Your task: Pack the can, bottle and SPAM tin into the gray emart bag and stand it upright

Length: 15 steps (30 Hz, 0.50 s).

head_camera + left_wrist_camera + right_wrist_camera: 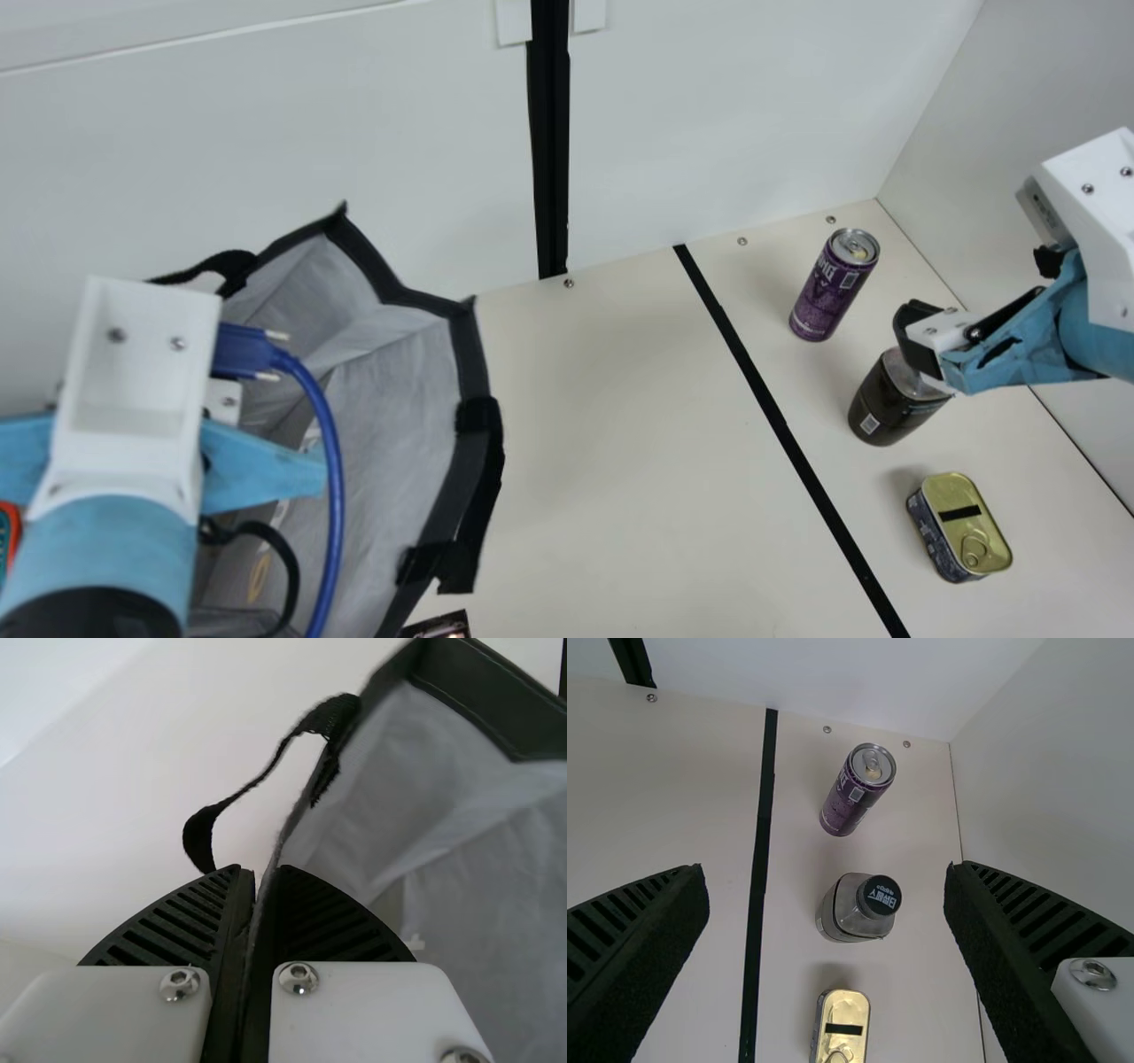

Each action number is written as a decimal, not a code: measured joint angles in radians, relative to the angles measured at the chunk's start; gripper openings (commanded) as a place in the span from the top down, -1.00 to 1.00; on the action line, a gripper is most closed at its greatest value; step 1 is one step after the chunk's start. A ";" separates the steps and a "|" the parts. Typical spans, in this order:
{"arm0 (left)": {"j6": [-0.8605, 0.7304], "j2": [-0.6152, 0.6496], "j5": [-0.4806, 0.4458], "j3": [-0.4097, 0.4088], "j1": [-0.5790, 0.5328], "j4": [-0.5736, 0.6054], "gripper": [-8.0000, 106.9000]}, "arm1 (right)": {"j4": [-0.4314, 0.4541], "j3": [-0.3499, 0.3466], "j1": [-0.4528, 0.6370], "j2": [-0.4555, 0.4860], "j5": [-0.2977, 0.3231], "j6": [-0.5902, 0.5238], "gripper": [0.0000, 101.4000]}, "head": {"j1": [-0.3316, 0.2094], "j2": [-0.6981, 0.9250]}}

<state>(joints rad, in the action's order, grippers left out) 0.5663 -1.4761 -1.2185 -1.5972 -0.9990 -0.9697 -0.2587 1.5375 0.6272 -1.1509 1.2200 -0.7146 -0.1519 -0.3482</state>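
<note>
Three stand at right, far to near — can (pixel 826 292), bottle (pixel 889 408), tin (pixel 955 527); left pincer (pixel 260 870) pinches the bag (pixel 478 443) at left, likely to hold it open — right pincer (pixel 826 868) spread over the bottle.

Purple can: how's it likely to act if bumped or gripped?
The purple can stands tall and narrow, so a nudge may tip it. Once down, its round body would likely roll. Its smooth sides might slip.

Robotics lab, by look of it: cream bench (pixel 611 416), white wall panels (pixel 753 115), black tape line (pixel 781 427) across bench, screws (pixel 569 283) near edge, left robot arm (pixel 128 434), right robot arm (pixel 1094 221).
</note>
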 measured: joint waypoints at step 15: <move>0.083 -0.029 0.015 0.099 -0.086 0.044 1.00 | 0.000 0.000 0.000 0.000 0.000 0.000 -0.87 | 0.000 0.000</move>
<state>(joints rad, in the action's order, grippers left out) 0.6493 -1.5048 -1.2034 -1.4978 -1.0849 -0.9256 -0.2587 1.5375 0.6272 -1.1509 1.2200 -0.7146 -0.1519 -0.3482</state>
